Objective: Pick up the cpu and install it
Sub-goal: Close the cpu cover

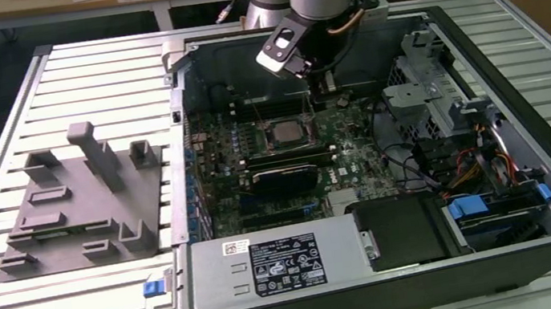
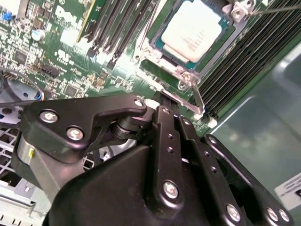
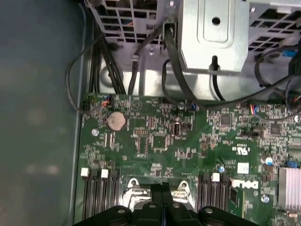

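The cpu (image 2: 193,30), a small square chip with a pale silvery top, lies flat in the black socket frame (image 2: 162,66) on the green motherboard. In the exterior view the cpu (image 1: 284,131) sits mid-board inside the open computer case. My gripper (image 1: 334,97) hangs just above the board, off the socket's corner toward the back of the case. In both wrist views its black fingers (image 2: 162,106) are pressed together with nothing between them. The fingertips (image 3: 162,190) are close to the socket's metal lever (image 2: 196,96), apart from the cpu.
A grey fixture (image 1: 78,206) lies on the slatted table at the exterior view's left. Inside the case are the power supply (image 1: 269,265), a metal drive cage (image 1: 429,92), black cables (image 3: 141,52) and memory slots (image 2: 122,28). The case wall (image 1: 179,95) hems in the board.
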